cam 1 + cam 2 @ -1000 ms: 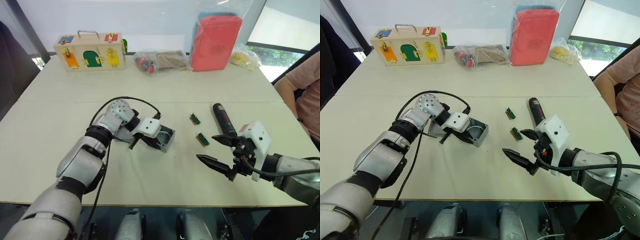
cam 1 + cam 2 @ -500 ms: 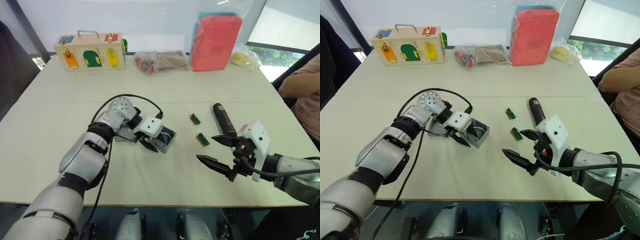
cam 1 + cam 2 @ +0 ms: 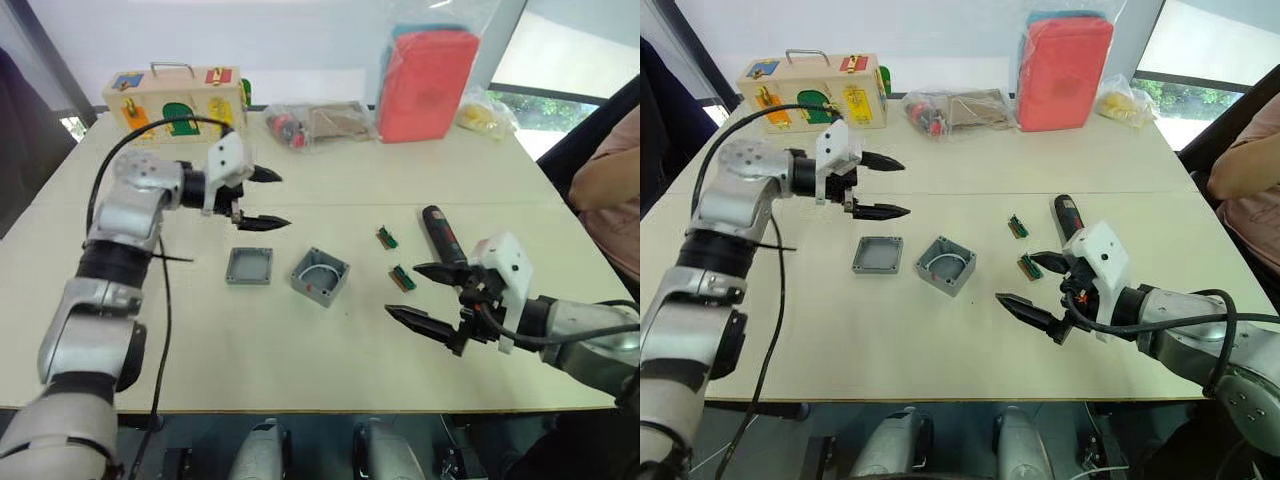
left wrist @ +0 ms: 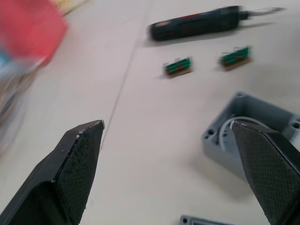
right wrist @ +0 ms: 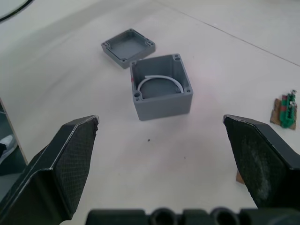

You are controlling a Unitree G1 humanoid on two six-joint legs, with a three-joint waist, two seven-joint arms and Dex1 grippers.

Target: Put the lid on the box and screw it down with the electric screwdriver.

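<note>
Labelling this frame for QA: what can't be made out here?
- Screws in the box or lid: too small to tell in any view.
- Lid in the left wrist view: cut off by the frame edge.
- Electric screwdriver: near end hidden behind the right claw.
- Red bag: blurred.

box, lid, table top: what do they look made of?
The box: looks like moulded grey plastic, matte, with screw bosses in its corners. The lid: same matte grey, likely the same plastic. The table: smooth pale beige top, probably laminate; can't confirm.
</note>
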